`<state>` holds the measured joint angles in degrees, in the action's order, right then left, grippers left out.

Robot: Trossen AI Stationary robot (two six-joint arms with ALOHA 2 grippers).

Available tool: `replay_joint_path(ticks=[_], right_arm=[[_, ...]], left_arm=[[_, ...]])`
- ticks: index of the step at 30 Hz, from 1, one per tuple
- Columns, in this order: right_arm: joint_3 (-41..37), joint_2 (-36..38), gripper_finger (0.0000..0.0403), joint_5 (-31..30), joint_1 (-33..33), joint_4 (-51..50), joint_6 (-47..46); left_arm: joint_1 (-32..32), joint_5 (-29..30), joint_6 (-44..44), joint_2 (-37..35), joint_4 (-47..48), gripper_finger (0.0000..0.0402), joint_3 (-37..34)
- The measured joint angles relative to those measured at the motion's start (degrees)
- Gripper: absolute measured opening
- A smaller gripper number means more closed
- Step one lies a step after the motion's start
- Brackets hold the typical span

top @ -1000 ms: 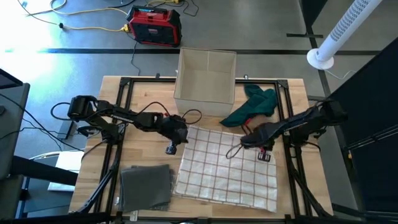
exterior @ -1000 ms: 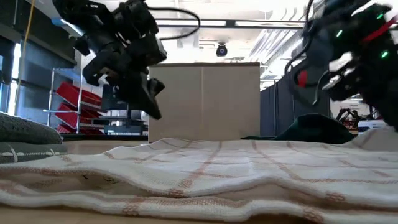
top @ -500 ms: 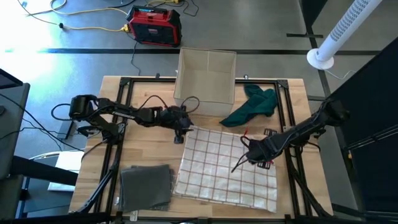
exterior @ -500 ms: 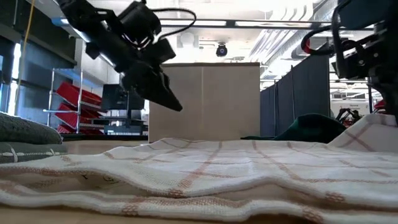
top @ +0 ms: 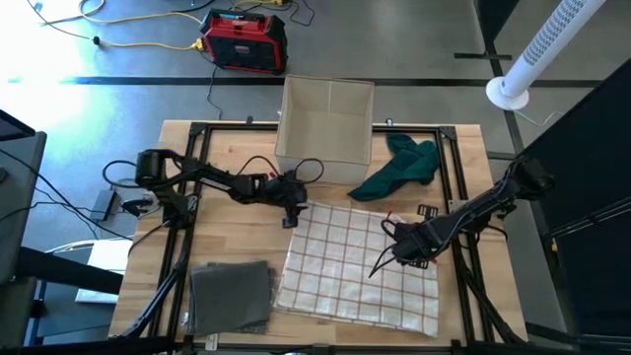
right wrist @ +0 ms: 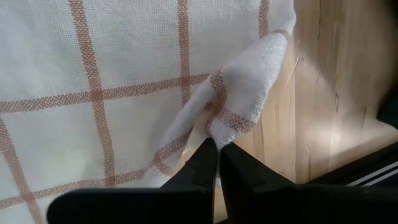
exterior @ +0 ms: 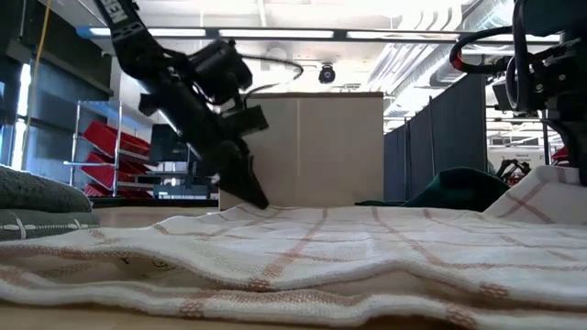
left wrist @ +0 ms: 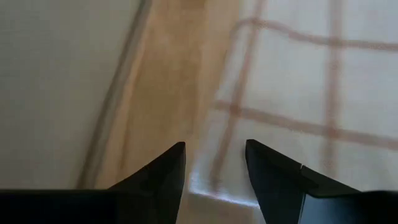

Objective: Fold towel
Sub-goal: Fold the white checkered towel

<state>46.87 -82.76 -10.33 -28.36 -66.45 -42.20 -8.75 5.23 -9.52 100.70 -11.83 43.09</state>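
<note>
A white towel with orange checks point(top: 355, 261) lies spread on the wooden table, rumpled along its near edge point(exterior: 275, 275). My left gripper point(top: 291, 214) is down at the towel's far left corner point(left wrist: 214, 183). It is open, with one finger on each side of that corner; whether they touch the cloth I cannot tell. My right gripper point(top: 406, 251) is at the towel's right edge, shut on a raised bit of cloth. My right gripper pinches a bunched fold of the towel's right edge point(right wrist: 227, 121) between its two shut fingers, coming from above. The cloth rises in a small peak point(exterior: 541, 197) at the fingers. The rest of the towel lies on the table.
An open cardboard box point(top: 325, 118) stands at the far middle, close behind my left gripper. A crumpled dark green cloth point(top: 399, 168) lies to the box's right. A folded grey towel point(top: 232, 293) lies at the near left. Black frame rails point(top: 463, 187) run along the table's sides.
My left gripper has tipped forward and come down onto the towel's far left corner. My right gripper has gone up a little and toward the near right, and the towel's right edge now stands up in a small peak at it.
</note>
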Motion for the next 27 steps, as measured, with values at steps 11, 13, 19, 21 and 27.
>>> replay_joint_path(ticks=[11, 13, 19, 21, 27], right_arm=[[0.0, 0.0, 0.0000, 0.1, 0.0, -0.1, 0.0], [0.0, 0.1, 0.0000, -0.1, 0.0, -0.3, -0.3], [0.0, 1.1, 0.0000, -1.4, -0.6, -1.9, -4.2], [0.0, 2.5, 0.0000, -1.4, -1.6, -3.3, -6.6], [0.0, 9.0, 0.0000, -3.0, -5.8, -8.9, -16.0]], left_arm=[[-0.3, -0.3, 2.5, 2.6, 7.3, 0.0080, 2.8], [-0.1, -0.1, 3.1, 2.1, 9.0, 0.0055, 3.3], [1.0, 1.2, 5.3, -0.5, 15.9, 0.0012, 6.1], [2.0, 3.3, 5.0, -2.4, 20.6, 0.0007, 8.6], [5.0, 8.9, 4.4, -6.8, 32.4, 0.0005, 13.1]])
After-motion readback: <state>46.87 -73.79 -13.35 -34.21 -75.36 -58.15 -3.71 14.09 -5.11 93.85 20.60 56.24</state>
